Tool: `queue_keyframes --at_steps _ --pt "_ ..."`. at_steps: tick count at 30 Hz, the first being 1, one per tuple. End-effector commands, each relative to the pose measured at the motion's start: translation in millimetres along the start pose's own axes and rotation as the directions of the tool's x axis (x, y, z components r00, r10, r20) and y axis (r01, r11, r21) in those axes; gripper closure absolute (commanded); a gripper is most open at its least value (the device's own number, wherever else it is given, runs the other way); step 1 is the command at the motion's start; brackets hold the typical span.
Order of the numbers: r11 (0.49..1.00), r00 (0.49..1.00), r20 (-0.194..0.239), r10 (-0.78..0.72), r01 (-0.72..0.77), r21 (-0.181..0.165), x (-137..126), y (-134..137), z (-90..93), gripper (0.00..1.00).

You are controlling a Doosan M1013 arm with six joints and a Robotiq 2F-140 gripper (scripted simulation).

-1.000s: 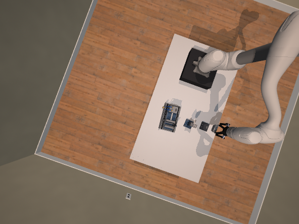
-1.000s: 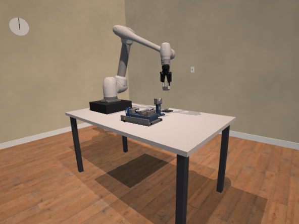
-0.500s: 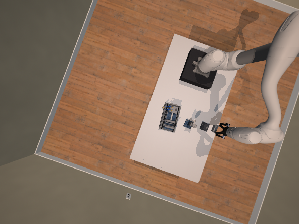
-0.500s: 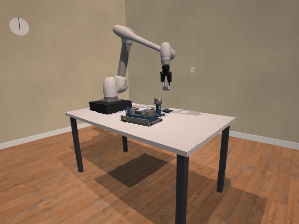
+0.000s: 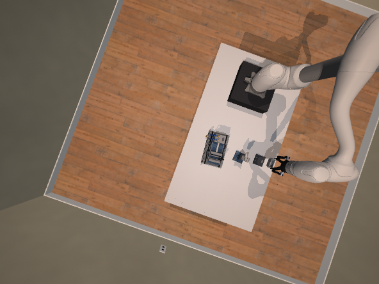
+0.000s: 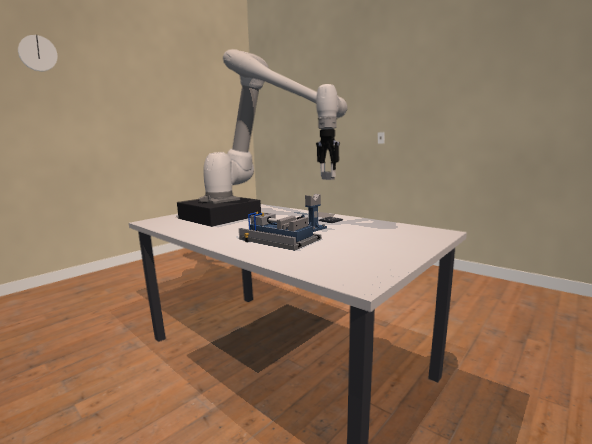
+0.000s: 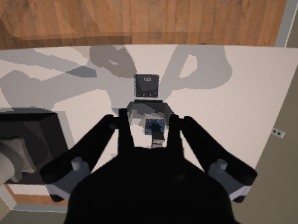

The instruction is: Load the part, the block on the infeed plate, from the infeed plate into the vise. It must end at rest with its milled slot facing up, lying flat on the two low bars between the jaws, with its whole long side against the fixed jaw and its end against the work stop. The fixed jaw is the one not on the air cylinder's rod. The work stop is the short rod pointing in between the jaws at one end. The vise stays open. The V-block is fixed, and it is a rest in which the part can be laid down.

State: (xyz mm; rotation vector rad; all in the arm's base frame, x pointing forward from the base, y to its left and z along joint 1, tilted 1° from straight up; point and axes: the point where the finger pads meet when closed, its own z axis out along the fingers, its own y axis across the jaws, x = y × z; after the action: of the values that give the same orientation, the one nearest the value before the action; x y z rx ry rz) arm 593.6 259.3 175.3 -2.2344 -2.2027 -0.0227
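My gripper (image 6: 327, 167) is shut on the part (image 6: 327, 175), a small grey block, and holds it high above the table. In the top view the gripper (image 5: 278, 164) and the part (image 5: 271, 163) show near the table's right edge. In the wrist view the part (image 7: 146, 110) sits between my dark fingers. I cannot tell which way its slot faces. The dark infeed plate (image 6: 331, 219) lies bare on the table below; it also shows in the wrist view (image 7: 146, 86). The blue and grey vise (image 6: 282, 227) stands open to the left.
The blue V-block (image 6: 313, 202) stands between the vise and the infeed plate, below and a little left of the gripper. The arm's black base (image 6: 218, 210) is at the table's far left end. The vise also shows in the top view (image 5: 215, 148).
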Motion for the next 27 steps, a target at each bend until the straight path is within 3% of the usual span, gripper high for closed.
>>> queue_keyframes --at_steps 1,13,27 --pt "1.0 1.0 0.0 0.001 -0.001 0.0 -3 1 -0.1 1.0" --pt "1.0 1.0 0.0 0.008 -0.008 0.0 -26 9 -0.1 1.0" --pt "1.0 1.0 0.0 0.021 -0.021 0.0 -72 21 0.0 1.0"
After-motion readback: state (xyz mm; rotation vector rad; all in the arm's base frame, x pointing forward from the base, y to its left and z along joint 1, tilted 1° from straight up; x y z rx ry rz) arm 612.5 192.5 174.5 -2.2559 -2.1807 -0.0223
